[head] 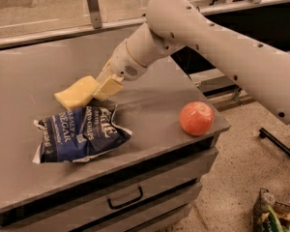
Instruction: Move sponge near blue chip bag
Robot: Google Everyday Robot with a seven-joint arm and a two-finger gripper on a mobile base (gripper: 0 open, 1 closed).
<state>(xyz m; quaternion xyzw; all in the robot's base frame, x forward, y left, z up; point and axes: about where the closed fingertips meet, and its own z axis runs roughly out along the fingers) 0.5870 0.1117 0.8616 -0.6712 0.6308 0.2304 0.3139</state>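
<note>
The pale yellow sponge [76, 93] is being let go at its right end by my gripper [100, 88], just above the grey counter and right behind the blue chip bag [79, 134]. The bag lies crumpled on the counter near its front left, white lettering up. My white arm reaches in from the upper right. The gripper's pale yellow fingers [109, 87] are opening around the sponge, which tilts down to the left and nearly touches the bag's top edge.
A round orange-red apple [196, 118] sits near the counter's [154, 105] front right corner. A drawer with a dark handle [125, 198] is under the counter. A rail with a post [93, 6] runs behind. A green packet [274, 216] lies on the floor.
</note>
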